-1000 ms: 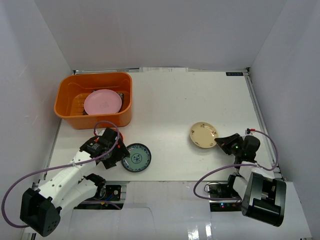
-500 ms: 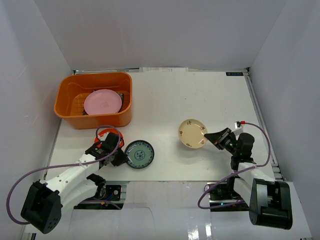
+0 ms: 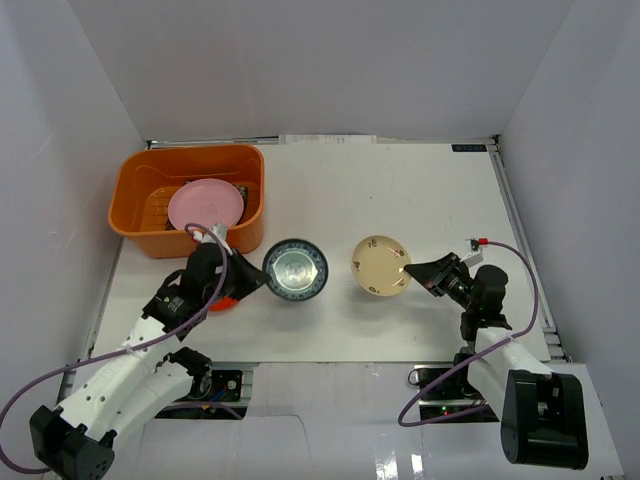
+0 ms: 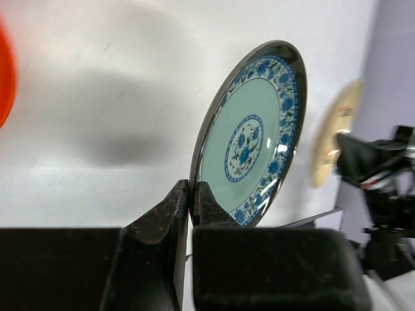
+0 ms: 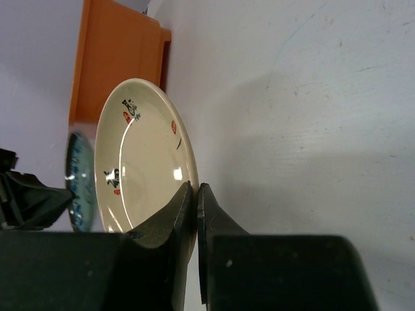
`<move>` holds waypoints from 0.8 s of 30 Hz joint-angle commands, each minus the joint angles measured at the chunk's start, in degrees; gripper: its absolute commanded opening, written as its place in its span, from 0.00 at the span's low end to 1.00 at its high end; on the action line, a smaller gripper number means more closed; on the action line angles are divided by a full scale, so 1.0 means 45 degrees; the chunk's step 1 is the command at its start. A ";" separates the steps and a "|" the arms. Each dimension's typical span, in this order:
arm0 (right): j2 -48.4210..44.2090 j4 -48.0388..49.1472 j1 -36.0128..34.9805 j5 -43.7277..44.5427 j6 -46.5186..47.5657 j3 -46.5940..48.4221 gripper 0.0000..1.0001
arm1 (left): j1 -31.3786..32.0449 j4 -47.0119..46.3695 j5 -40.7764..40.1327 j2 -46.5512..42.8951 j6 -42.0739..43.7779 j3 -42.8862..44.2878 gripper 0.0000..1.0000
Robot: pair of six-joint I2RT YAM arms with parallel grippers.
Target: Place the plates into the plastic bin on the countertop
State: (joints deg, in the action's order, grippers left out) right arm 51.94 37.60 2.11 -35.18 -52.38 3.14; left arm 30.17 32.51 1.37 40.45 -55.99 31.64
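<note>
Blue-green patterned plate [image 4: 249, 139] sits rim-clamped in the left claw [image 4: 192, 192], apparently airborne.

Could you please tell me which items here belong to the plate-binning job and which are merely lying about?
Job: orange bin, pink plate inside it, blue-green patterned plate and cream plate (both held aloft), orange-red plate partly under the left arm.
Incidental: purple cables, dark label at the table's far edge.

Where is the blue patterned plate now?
Top view: the blue patterned plate is pinched by the left gripper, between the orange bin and the cream plate.
</note>
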 commanded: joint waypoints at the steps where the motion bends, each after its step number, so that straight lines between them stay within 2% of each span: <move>1: -0.0253 0.0803 -0.0039 -0.0405 -0.0779 0.0786 0.08 | 0.0053 -0.1091 -0.0398 0.0830 0.1499 0.2378 0.00; 6: -0.0624 0.0375 -0.0058 -0.0522 -0.0938 0.1626 0.08 | 0.0014 -0.2165 -0.3579 0.2006 0.2479 0.5013 0.00; 7: -0.0702 0.0161 -0.0059 -0.0522 -0.0919 0.1705 0.08 | -0.0044 -0.2534 -0.4784 0.2221 0.2732 0.5349 0.00; 9: -0.0840 -0.0268 -0.0117 -0.0464 -0.0549 0.1978 0.08 | -0.0297 -0.2965 -0.5632 0.3001 0.3494 0.5838 0.00; 10: -0.0898 -0.0773 -0.0194 -0.0328 -0.0354 0.2095 0.08 | -0.0879 -0.3276 -0.5926 0.3294 0.3709 0.6227 0.00; 12: -0.0918 -0.1303 -0.0759 -0.0114 0.0329 0.2600 0.08 | -0.1915 -0.3667 -0.5580 0.4096 0.3848 0.6445 0.00; 13: -0.0918 -0.1789 -0.1168 0.0236 0.0602 0.2836 0.08 | -0.3428 -0.3941 -0.4301 0.4272 0.3809 0.6311 0.00; 14: -0.0744 -0.2045 -0.1984 0.0471 0.1127 0.3128 0.08 | -0.4217 -0.4137 -0.3631 0.4680 0.3673 0.6193 0.00; 15: -0.0607 -0.2261 -0.2437 0.0996 0.1364 0.3731 0.08 | -0.5656 -0.4468 -0.2986 0.4974 0.3363 0.6095 0.00; 17: -0.0004 -0.2729 -0.3858 0.1506 0.1814 0.4378 0.08 | -0.6623 -0.4413 -0.1678 0.5715 0.3165 0.6327 0.00; 21: 0.1286 -0.3064 -0.5778 0.2796 0.2751 0.5843 0.08 | -0.7992 -0.3944 -0.0912 0.7764 0.3262 0.7012 0.00; 24: 0.2633 -0.3337 -0.6873 0.3654 0.3298 0.7326 0.08 | -0.8734 -0.3923 -0.0987 0.8334 0.3105 0.6974 0.00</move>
State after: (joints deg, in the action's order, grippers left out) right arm 60.23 23.16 -25.65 -24.62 -42.04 30.35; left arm -7.25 15.68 -6.98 78.37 -41.47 60.51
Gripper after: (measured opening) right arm 0.088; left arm 0.154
